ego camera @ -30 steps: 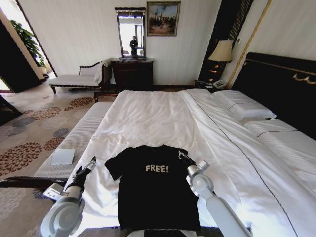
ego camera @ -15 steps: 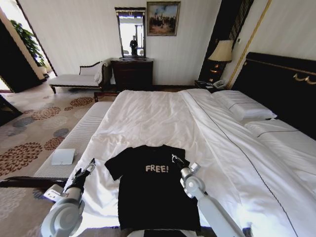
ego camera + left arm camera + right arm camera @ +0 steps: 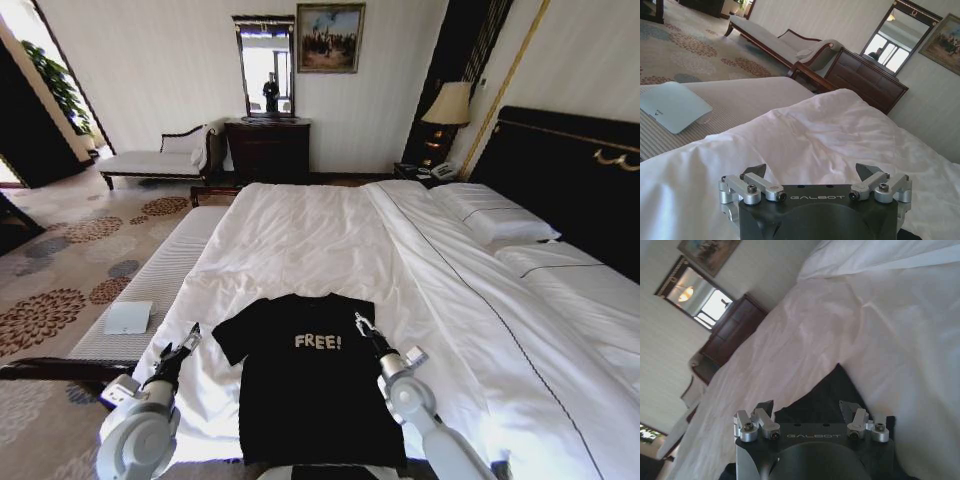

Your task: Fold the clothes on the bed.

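Hovering with its fingers apart, the left gripper (image 3: pixel 186 338) is waiting over the white bed (image 3: pixel 300 230), the black T-shirt (image 3: pixel 305 375) lying flat just to its right. The right gripper (image 3: pixel 364 327), also open, is hanging above the shirt's right sleeve. Being thin, soft cloth, the shirt will probably sag and wrinkle, so sleeve or shoulder seams seem the best hold. Its lower hem is in view.

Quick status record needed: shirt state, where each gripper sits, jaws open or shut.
shirt: black T-shirt lies flat, right sleeve folded in, FREE! lettering up, at near edge of bed
left gripper: open, over white bedding beside shirt's left sleeve, holding nothing
right gripper: open, over shirt's right sleeve, holding nothing
bench: pale bench along bed's left side, white pad on it
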